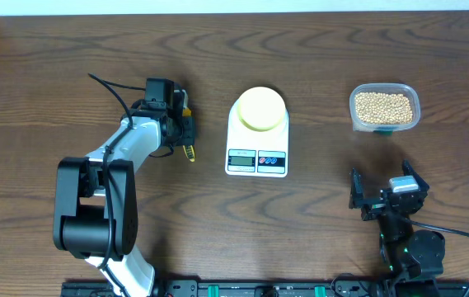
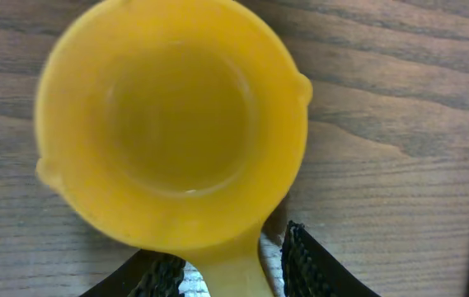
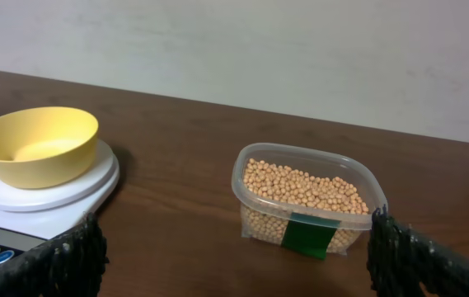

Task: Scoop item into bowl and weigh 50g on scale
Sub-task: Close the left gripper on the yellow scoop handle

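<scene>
The pale yellow bowl (image 1: 260, 108) stands empty on the white scale (image 1: 256, 159) at the table's middle; the right wrist view shows the bowl (image 3: 36, 144) and the scale (image 3: 53, 194) at its left. The tan beans (image 1: 384, 106) fill a clear tub at the back right, also seen in the right wrist view (image 3: 300, 186). My left gripper (image 1: 180, 124) is left of the scale. In the left wrist view it (image 2: 230, 264) is closing on the handle of an empty yellow scoop (image 2: 172, 124), low over the table. My right gripper (image 1: 386, 194) is open and empty, in front of the tub (image 3: 236, 221).
The clear plastic tub (image 3: 238, 177) has a green label on its front. The scoop's handle tip (image 1: 189, 151) sticks out below my left gripper. A pale wall rises behind the table's far edge.
</scene>
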Tool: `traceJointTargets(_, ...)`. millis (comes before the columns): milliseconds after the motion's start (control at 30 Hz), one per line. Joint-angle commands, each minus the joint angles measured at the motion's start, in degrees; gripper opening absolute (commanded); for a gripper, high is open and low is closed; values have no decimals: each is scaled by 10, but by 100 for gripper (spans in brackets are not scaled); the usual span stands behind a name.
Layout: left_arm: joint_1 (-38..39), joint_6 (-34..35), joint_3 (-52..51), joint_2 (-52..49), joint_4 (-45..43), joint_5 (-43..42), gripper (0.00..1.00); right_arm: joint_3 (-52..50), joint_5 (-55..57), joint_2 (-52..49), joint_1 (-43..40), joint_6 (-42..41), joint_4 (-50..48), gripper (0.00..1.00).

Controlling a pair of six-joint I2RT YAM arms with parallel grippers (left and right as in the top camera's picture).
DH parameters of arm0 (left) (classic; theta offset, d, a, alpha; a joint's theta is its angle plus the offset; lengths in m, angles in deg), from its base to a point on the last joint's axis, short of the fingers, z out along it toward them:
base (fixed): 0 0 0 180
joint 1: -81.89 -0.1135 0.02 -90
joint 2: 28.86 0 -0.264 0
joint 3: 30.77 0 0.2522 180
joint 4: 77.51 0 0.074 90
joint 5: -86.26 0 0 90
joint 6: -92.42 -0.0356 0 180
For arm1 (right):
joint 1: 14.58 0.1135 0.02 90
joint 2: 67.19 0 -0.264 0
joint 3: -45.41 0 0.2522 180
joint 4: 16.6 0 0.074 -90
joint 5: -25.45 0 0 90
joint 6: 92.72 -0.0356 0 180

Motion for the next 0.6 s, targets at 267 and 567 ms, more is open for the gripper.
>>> traceJointTargets(267, -2, 9, -8, -10, -15, 49, 42, 0, -6, 3, 2, 0, 2, 99)
traceJointTargets(567, -2, 9, -8, -10, -14, 63, 41, 0, -6, 3, 2, 0, 2, 99)
